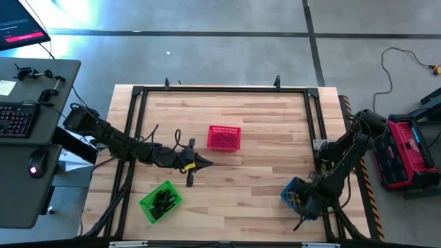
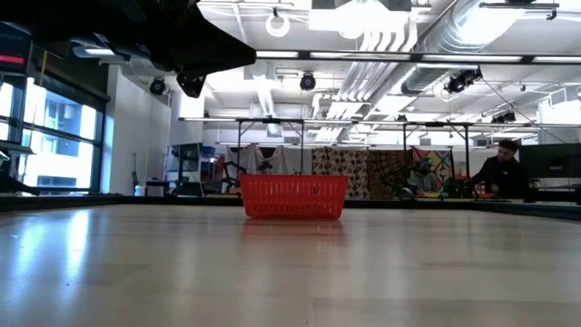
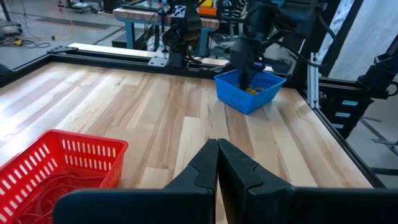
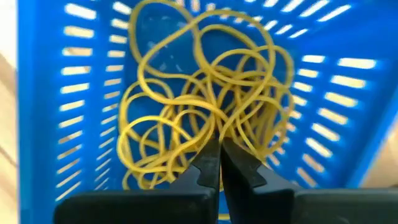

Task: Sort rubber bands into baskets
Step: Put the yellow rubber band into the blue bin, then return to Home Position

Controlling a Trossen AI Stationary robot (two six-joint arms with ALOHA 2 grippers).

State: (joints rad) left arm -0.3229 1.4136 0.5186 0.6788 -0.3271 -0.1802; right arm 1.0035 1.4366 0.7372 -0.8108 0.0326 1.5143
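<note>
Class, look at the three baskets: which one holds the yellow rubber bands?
The blue basket, under the right hand. The green basket holds black bands; the red basket holds reddish ones.

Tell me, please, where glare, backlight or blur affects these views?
Low view: ceiling lights reflect off the tabletop, and the arm overhead is a dark silhouette. Right wrist view: the yellow rubber bands and blue basket look soft.

Bright, even indoor light from ceiling fixtures [image 2: 277,22]. In the low view the counter [image 2: 290,272] shines with broad pale glare, strongest beside the daylit windows [image 2: 45,136], and an arm overhead is a black silhouette. The high view shows bluish glare on the floor [image 1: 76,41]. In the right wrist view the blue basket [image 4: 62,93] looks soft and blurred.
</note>
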